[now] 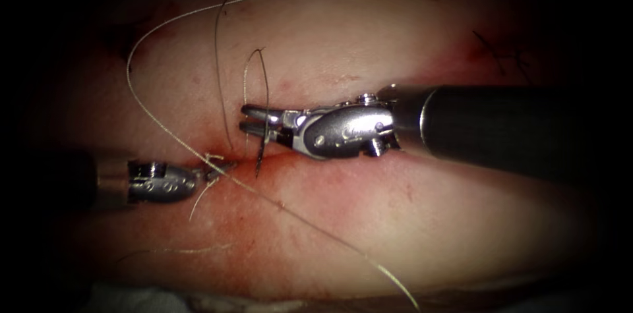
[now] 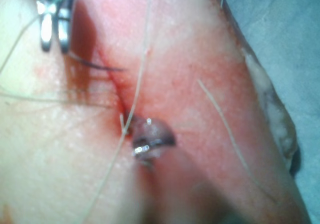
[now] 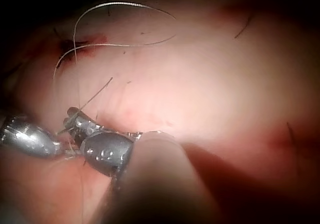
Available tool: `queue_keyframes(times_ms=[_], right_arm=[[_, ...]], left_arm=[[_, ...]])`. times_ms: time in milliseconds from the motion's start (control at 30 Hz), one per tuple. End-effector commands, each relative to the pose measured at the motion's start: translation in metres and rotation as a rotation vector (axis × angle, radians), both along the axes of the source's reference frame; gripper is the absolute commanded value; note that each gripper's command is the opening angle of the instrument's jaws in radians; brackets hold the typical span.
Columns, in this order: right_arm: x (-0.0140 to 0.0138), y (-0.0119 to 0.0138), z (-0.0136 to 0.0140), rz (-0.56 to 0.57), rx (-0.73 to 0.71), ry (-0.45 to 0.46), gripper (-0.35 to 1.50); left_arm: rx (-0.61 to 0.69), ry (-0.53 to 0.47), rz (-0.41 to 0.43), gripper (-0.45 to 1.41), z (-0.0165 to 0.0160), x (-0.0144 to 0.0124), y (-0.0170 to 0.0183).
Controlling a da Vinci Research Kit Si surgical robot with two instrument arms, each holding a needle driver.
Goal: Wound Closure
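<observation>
Over the cut [image 1: 277, 155], right pincer [image 1: 254, 120] grips needle [image 1: 265, 109] mid-curve

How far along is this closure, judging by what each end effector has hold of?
Done: dark stitches sit at the tissue's far right. In hand: the right end effector grips the dark curved needle mid-curve, its tip at the red cut; the left end effector sits at the pale thread near the cut. Left: the red cut between the tools shows no stitch.

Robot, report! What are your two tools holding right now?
Right tool fingers grip needle mid-curve, its tip at the cut. Left tool pinches thread.
</observation>
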State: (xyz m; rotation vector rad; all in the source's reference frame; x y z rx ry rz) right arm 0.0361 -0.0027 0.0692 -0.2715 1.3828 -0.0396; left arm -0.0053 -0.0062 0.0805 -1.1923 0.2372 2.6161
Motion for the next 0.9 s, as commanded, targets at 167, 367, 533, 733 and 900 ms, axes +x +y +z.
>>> queue_keyframes(times_ms=[167, 367, 533, 733, 900], right_arm=[[0.0005, -0.0004, 0.0006, -0.001, 0.007, 0.004, -0.35], [0.0004, -0.0003, 0.0007, 0.002, 0.007, 0.001, -0.35], [0.0003, 0.0002, 0.0008, 0.005, 0.009, -0.001, -0.35], [0.0017, -0.0002, 0.0018, 0.0, -0.001, 0.001, -0.35], [0.004, -0.001, 0.0031, -0.017, -0.016, 0.015, -0.35]], left_arm=[[0.031, 0.006, -0.01, -0.01, 0.0014, -0.0001, 0.0003], [0.19, 0.053, 0.022, 0.58, 0.0027, -0.0002, -0.0006], [0.281, 0.036, 0.147, 0.52, 0.0022, -0.0005, -0.0019], [0.294, 0.014, 0.208, 0.52, 0.0003, -0.0013, -0.0028], [0.28, 0.011, 0.207, 0.44, -0.0003, -0.0012, -0.0024]])
